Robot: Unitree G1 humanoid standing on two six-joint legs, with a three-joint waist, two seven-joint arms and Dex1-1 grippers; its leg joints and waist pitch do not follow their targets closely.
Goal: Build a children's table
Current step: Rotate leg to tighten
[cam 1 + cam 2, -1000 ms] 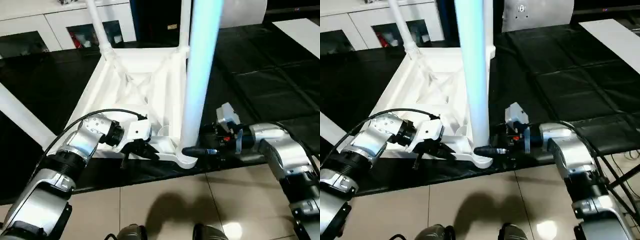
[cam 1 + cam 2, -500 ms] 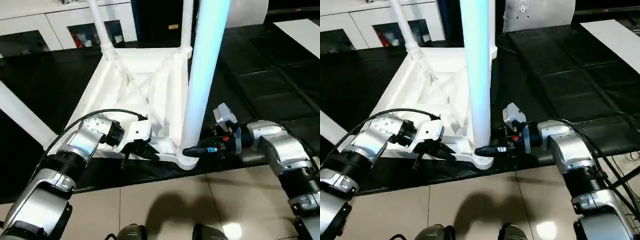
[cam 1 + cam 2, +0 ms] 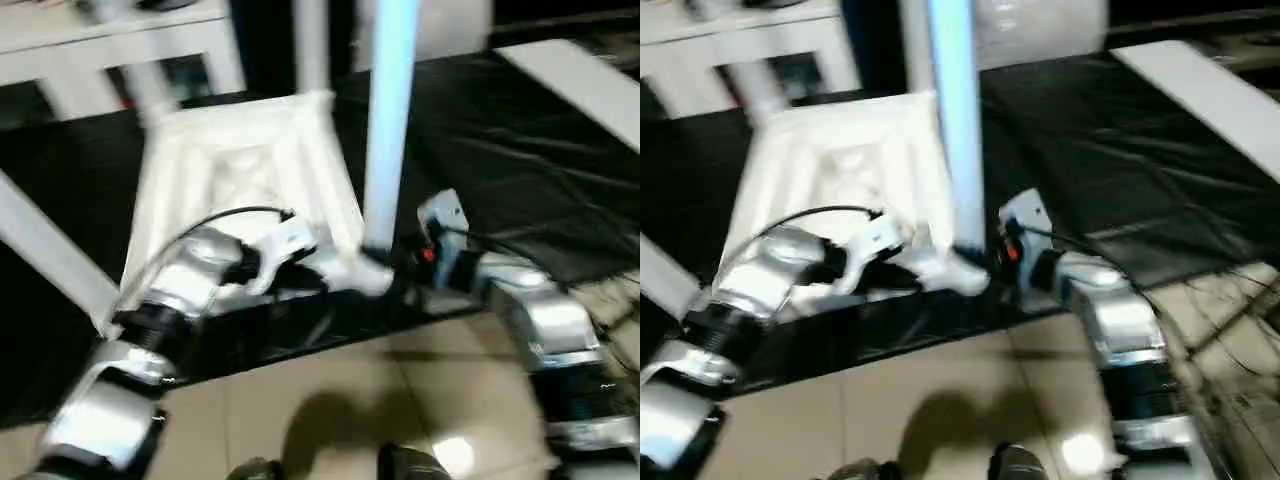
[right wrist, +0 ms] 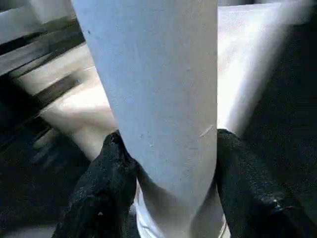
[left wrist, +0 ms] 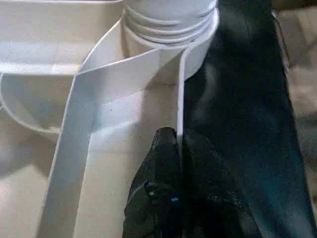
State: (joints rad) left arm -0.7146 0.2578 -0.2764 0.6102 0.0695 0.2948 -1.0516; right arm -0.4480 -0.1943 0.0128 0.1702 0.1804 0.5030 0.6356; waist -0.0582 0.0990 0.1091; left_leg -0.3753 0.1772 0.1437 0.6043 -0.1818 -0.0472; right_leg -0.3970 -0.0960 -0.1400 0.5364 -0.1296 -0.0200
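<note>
Black-covered worktop [image 3: 520,150], white cabinets behind. Upturned tabletop [image 3: 240,170] at its near edge; left gripper [image 5: 179,148] fingers pinched shut on the rim. Right gripper [image 4: 166,148] fingers clasp the upright leg [image 3: 388,130] at its corner socket. Step: seating the leg; next likely push or twist it home.

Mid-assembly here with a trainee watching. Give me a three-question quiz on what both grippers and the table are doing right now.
1. True or false: the right gripper has its fingers on either side of the upright leg.
2. What does the left gripper pinch? A) a loose leg B) the tabletop's rim C) the black cover
3. Fill in: the tabletop lies with its ribbed ____ facing up.

Key: 1 true; 2 B; 3 underside
</note>
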